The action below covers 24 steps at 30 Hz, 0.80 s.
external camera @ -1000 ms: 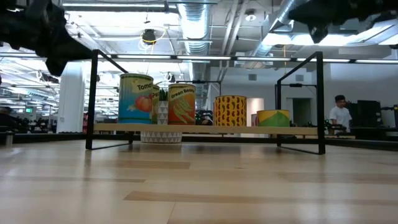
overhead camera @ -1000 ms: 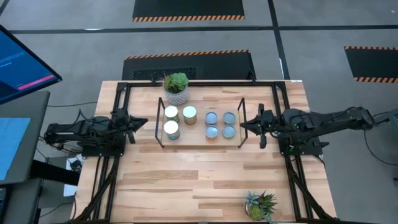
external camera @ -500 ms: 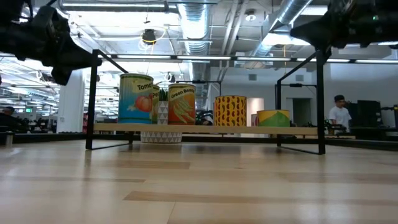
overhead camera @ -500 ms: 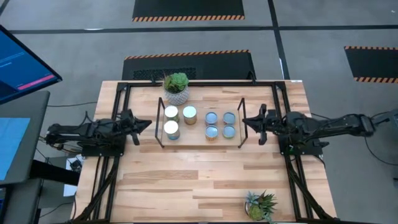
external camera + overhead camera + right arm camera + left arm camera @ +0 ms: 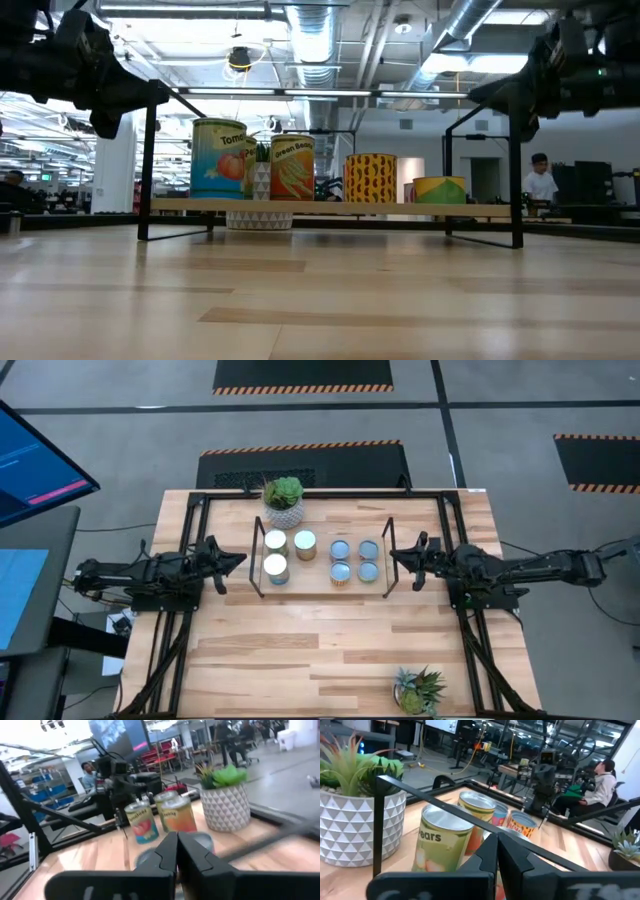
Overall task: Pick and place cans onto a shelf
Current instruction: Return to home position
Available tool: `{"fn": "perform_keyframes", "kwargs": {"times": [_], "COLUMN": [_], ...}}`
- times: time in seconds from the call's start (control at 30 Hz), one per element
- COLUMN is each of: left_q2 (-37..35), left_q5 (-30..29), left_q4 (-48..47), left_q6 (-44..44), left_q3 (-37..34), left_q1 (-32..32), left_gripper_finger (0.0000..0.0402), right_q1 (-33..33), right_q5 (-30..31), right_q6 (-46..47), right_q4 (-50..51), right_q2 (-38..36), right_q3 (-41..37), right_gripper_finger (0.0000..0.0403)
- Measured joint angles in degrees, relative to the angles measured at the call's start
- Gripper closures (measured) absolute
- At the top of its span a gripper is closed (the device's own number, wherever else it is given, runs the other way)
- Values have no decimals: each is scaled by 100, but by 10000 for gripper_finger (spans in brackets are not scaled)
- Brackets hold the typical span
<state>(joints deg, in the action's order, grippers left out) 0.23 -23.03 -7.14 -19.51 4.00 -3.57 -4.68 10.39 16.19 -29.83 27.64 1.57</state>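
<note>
Status: all cans (image 5: 340,549) in view (7 counted from high cam) stand upright on the shelf (image 5: 318,578), 3 toward its left end and 4 toward its right. None are on the bare tabletop (image 5: 330,650), so placement looks complete, w/ only arm parking judged left. Left gripper (image 5: 238,557) sits just outside the shelf's left end and right gripper (image 5: 393,556) just outside its right end; per wrist cams both have fingers pressed together, holding nothing. Limits: low cam shows only 4 cans, the rest masked behind the front row; labels are only partly legible; the spiky plant (image 5: 420,690) is cut off at the high cam's lower edge.
</note>
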Motion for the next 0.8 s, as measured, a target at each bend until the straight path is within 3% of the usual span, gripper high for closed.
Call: {"fn": "perform_keyframes", "kwargs": {"times": [0.17, 0.4, 0.8], "left_q2": [0, 2, 2], "left_q5": [24, 22, 282], "left_q4": [90, 88, 70], "left_q6": [95, 140, 1578], "left_q3": [-25, -25, -27], "left_q1": [0, 0, 0], "left_gripper_finger": [402, 402, 402], "right_q1": [-209, -354, -322], "right_q5": [-6, -2, 25], "right_q6": [406, -257, -232], "right_q4": [26, 41, 245], "right_q2": [-7, -3, -1], "right_q3": [-108, -110, -117], "right_gripper_finger": [370, 370, 370]}}
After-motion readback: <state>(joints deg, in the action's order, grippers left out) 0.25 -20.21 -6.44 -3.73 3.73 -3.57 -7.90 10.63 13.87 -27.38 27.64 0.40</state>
